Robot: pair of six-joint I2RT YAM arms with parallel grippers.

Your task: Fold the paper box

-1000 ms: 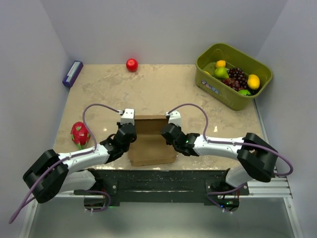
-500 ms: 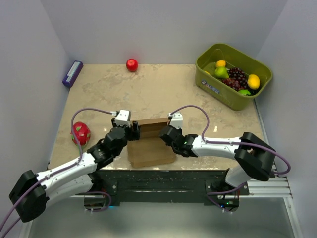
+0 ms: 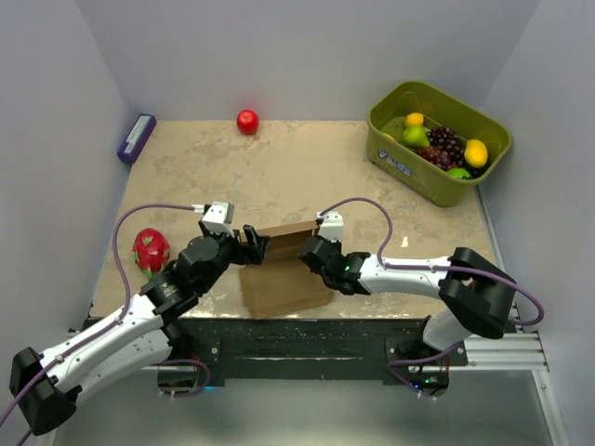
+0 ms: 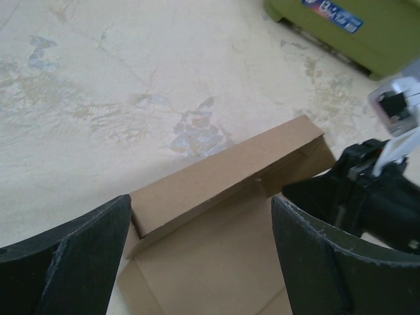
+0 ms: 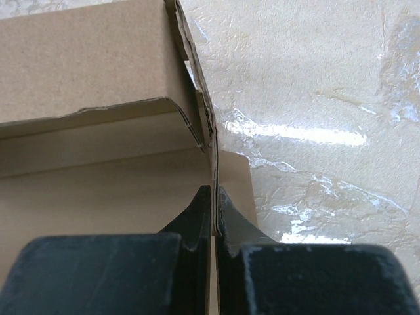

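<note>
right jaws tight on paper box [image 3: 282,286]

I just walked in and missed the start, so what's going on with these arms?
Both arms are working on the brown paper box. The right tool is shut on the box's right side wall, pinching the thin cardboard. The left tool stands open at the box's left end, gripping nothing. The box is only partly folded, with its far wall raised.

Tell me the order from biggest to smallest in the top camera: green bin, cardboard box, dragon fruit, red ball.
1. bin
2. box, with the grippers hiding part of it
3. dragon fruit
4. red ball, though it sits farther back, which may shrink it a little
</note>
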